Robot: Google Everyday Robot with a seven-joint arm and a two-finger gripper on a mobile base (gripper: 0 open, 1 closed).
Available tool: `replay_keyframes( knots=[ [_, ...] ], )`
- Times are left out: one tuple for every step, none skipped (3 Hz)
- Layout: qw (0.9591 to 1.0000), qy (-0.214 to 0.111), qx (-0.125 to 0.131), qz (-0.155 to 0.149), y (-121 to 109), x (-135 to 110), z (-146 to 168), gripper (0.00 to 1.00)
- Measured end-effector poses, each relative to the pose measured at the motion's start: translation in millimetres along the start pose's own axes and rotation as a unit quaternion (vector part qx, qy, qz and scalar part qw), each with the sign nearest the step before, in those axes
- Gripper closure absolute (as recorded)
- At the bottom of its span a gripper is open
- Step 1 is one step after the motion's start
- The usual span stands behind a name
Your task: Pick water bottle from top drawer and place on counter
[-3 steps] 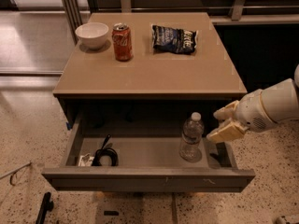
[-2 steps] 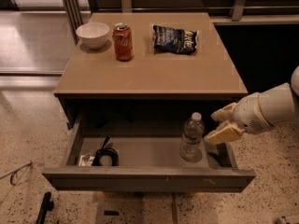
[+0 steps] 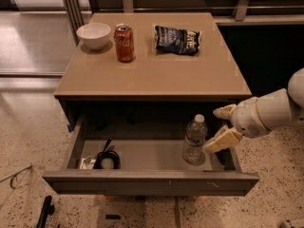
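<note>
The water bottle (image 3: 194, 139), clear and ribbed with a white cap, stands upright on the grey floor at the right end of the open top drawer (image 3: 152, 180). My gripper (image 3: 219, 127) comes in from the right on a white arm, open, just right of the bottle. One pale finger (image 3: 224, 111) is level with the bottle's cap, the other (image 3: 222, 141) is beside its lower body. The fingers do not close around the bottle. The tan counter (image 3: 156, 72) lies above the drawer.
On the counter stand a white bowl (image 3: 94, 35), a red soda can (image 3: 125, 42) and a dark chip bag (image 3: 177, 39). A coiled black cable (image 3: 107, 157) and a small white item (image 3: 86, 163) lie at the drawer's left end. Speckled floor surrounds the cabinet.
My gripper has moved slightly left, closer to the bottle. The bottle and the drawer have not moved.
</note>
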State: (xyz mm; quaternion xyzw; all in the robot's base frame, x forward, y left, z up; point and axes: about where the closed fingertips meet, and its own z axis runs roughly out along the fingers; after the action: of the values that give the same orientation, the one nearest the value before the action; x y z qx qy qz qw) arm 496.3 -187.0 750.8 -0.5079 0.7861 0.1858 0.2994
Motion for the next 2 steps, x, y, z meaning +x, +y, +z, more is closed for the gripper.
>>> replay_keyframes(
  knots=[
    [0.9999,-0.009,-0.005,-0.001,-1.1,-0.3,9.1,0.21],
    [0.9998,-0.02,-0.01,0.0,-0.4,-2.3,17.0,0.21]
  ],
)
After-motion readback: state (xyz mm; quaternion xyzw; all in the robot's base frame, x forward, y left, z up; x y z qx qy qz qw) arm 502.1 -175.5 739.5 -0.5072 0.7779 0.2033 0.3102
